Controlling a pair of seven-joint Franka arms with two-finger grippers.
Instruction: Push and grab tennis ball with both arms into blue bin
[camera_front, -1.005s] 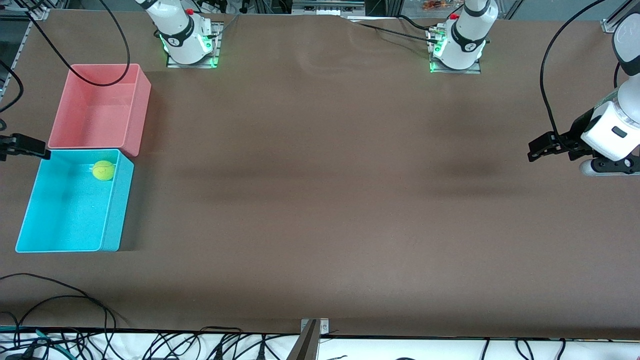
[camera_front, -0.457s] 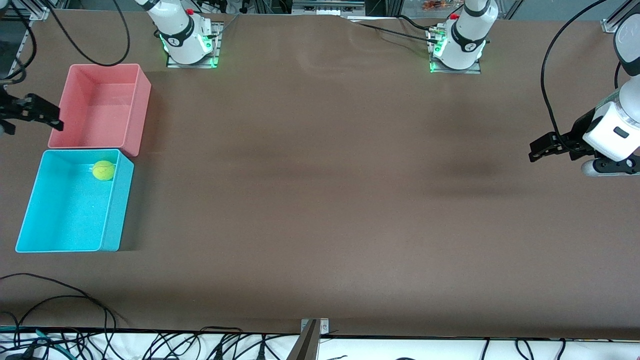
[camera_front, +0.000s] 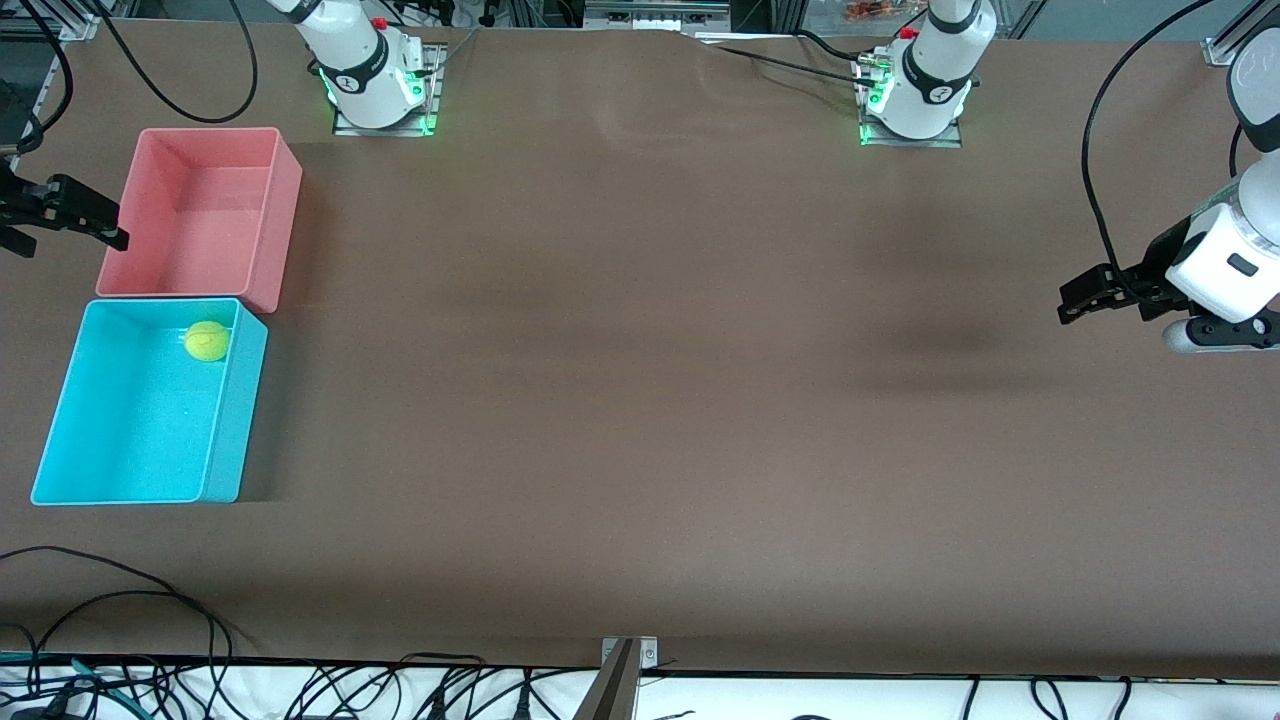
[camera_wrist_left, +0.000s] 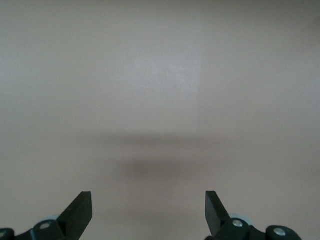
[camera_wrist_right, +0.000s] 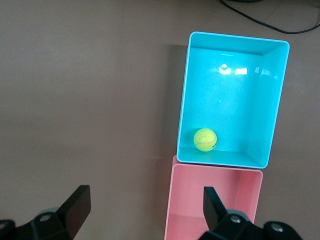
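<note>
The tennis ball (camera_front: 207, 341) lies inside the blue bin (camera_front: 130, 430), in the corner next to the pink bin. It also shows in the right wrist view (camera_wrist_right: 205, 139), resting on the blue bin's floor (camera_wrist_right: 235, 100). My right gripper (camera_front: 70, 242) is open and empty, up in the air over the table's edge beside the pink bin; in its wrist view (camera_wrist_right: 147, 207) the jaws stand wide apart. My left gripper (camera_front: 1068, 303) is open and empty over bare table at the left arm's end, and its wrist view (camera_wrist_left: 148, 212) shows only table.
A pink bin (camera_front: 200, 210) stands empty against the blue bin, farther from the front camera; it also shows in the right wrist view (camera_wrist_right: 215, 200). Black cables (camera_front: 120, 600) lie along the table's near edge. The arm bases (camera_front: 375, 90) stand at the back.
My right gripper has moved from over the blue bin's corner to beside the pink bin, toward the arm bases. The ball and the left arm have stayed almost still.
</note>
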